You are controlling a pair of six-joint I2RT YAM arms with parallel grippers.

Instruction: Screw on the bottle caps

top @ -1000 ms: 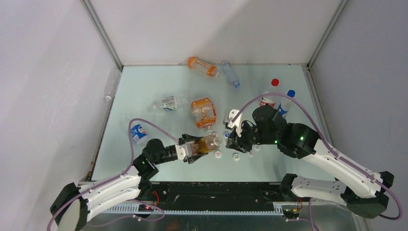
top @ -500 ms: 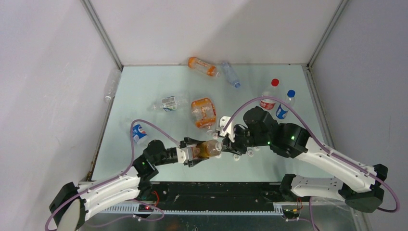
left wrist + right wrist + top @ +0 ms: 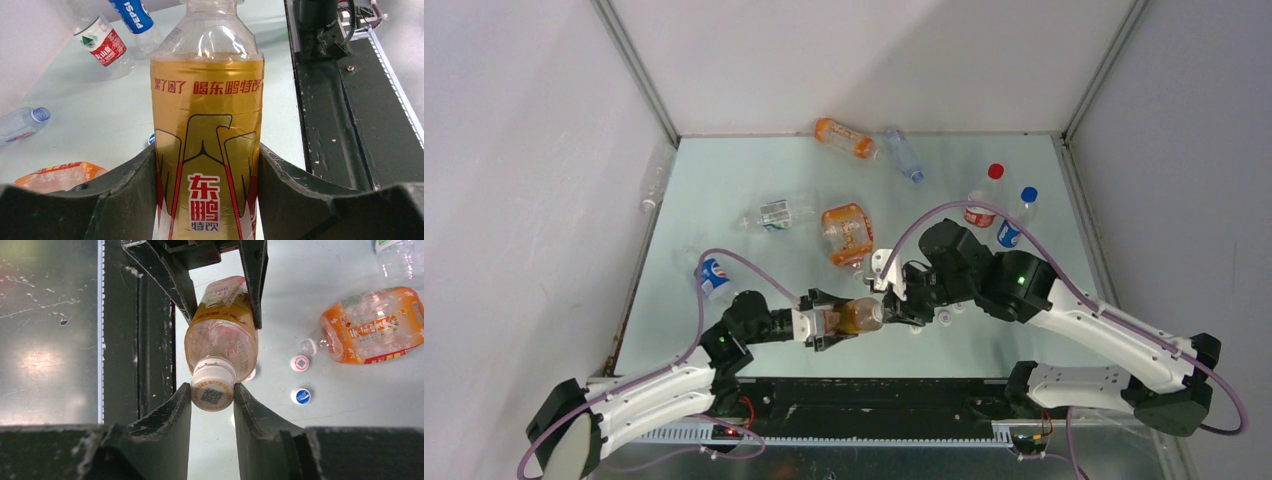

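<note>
Pale green tabletop (image 3: pixel 724 200), walled in white on three sides, carries scattered bottles and caps. Near its front edge the left end effector (image 3: pixel 836 320) is clamped on the body of an amber energy drink bottle (image 3: pixel 862 313), held roughly level with its neck pointing toward the right arm. The left wrist view shows both jaws pressed against the label of this bottle. The right end effector (image 3: pixel 212 392) is narrowed around a white cap (image 3: pixel 212 389) bearing a printed code, and that cap sits on the bottle's mouth. On the tabletop beyond them lie a loose white cap (image 3: pixel 299 363) and a blue cap (image 3: pixel 301 396), near a crushed orange bottle (image 3: pixel 372 325). Farther right, a red-capped bottle (image 3: pixel 982 200) and a blue-capped bottle (image 3: pixel 1014 225) stand upright just beside each other. A Pepsi bottle (image 3: pixel 712 277) lies at the left.
</note>
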